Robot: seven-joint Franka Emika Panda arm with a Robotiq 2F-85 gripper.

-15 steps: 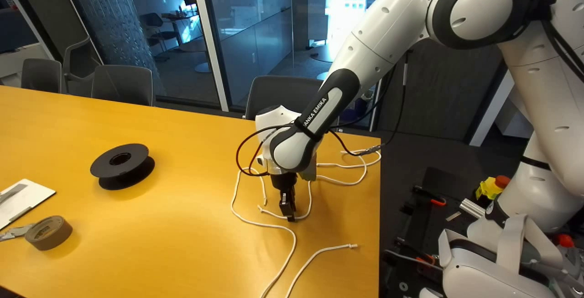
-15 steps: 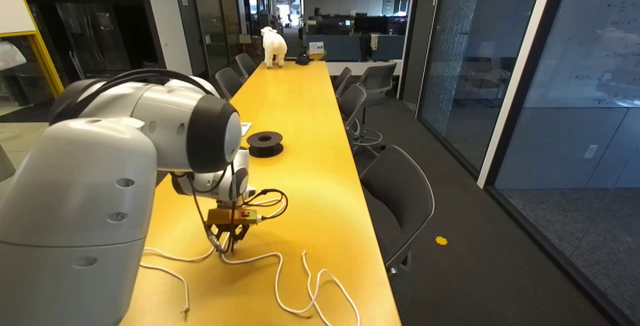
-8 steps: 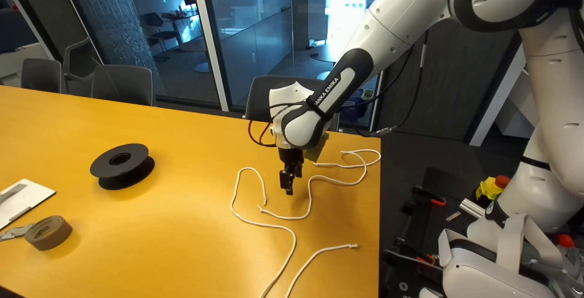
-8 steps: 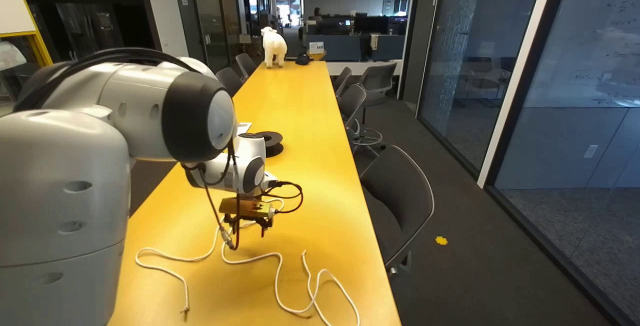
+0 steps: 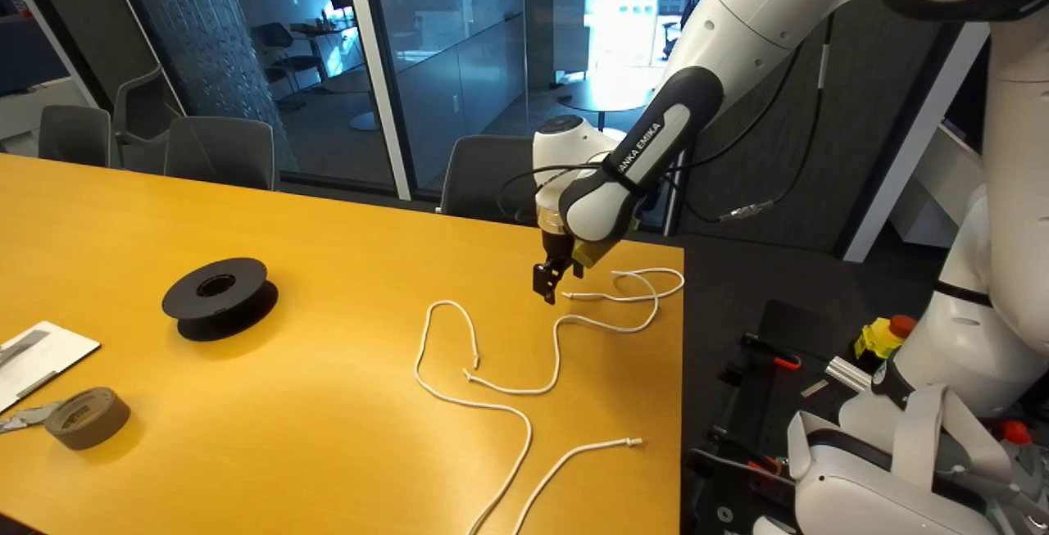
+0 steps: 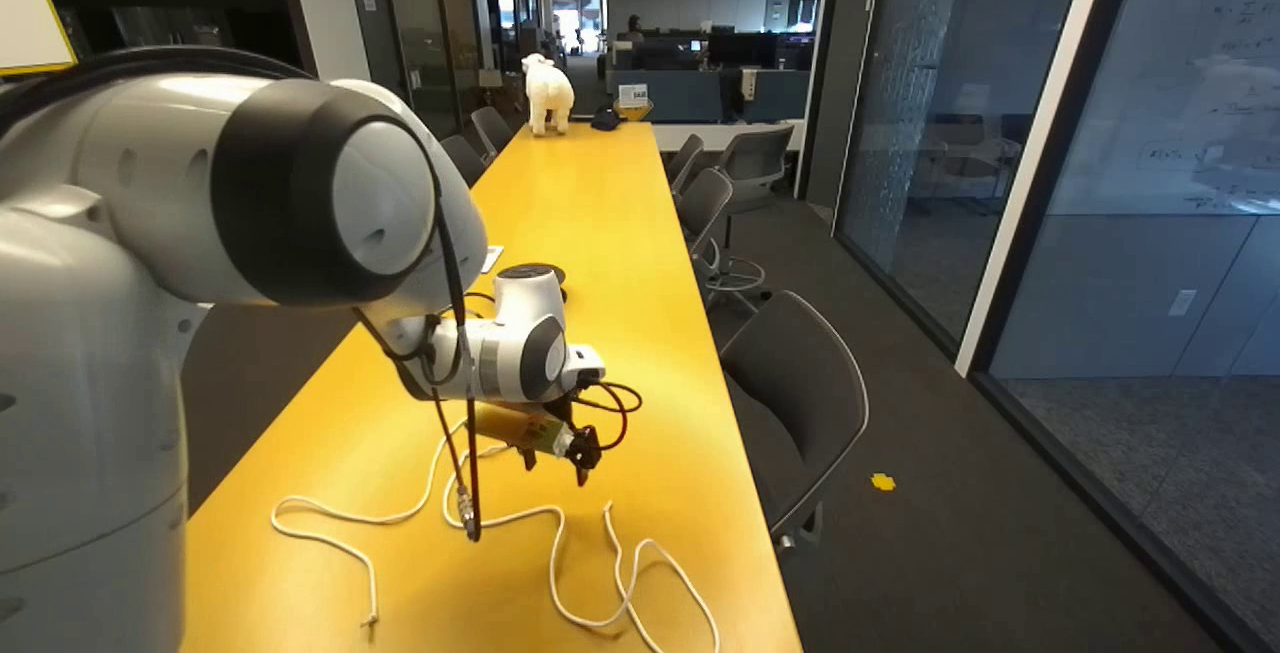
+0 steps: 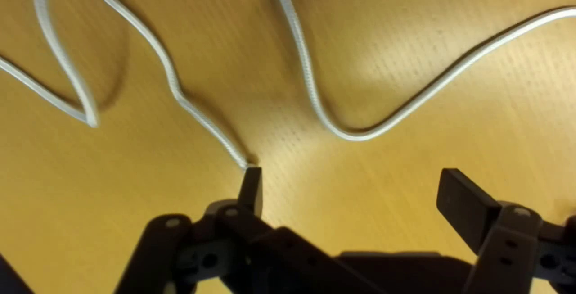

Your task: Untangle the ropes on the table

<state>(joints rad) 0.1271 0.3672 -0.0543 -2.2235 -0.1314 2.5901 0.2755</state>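
The white ropes lie in wavy strands on the yellow table (image 5: 311,453). In an exterior view the left rope (image 5: 420,355) runs off the bottom edge, and a strand (image 5: 574,451) with a knotted end lies near it. The right rope (image 5: 556,363) curves toward the table corner and crosses over itself in a loop. My gripper (image 5: 564,286) hangs above the table near that loop, also visible in an exterior view (image 6: 556,471). In the wrist view the gripper (image 7: 352,170) is open, nothing between its fingers; a rope end (image 7: 240,159) is partly hidden behind the left fingertip.
A black spool (image 5: 184,297), a tape roll (image 5: 90,419) and a white board (image 5: 61,345) lie farther left on the table. Grey chairs (image 5: 219,154) line the far side. The table's edge drops off just right of the rope loop. A cable (image 6: 467,493) dangles from the arm.
My gripper has risen off the right rope, moved toward the table's far side and turned; its fingers have spread. The ropes lie where they were.
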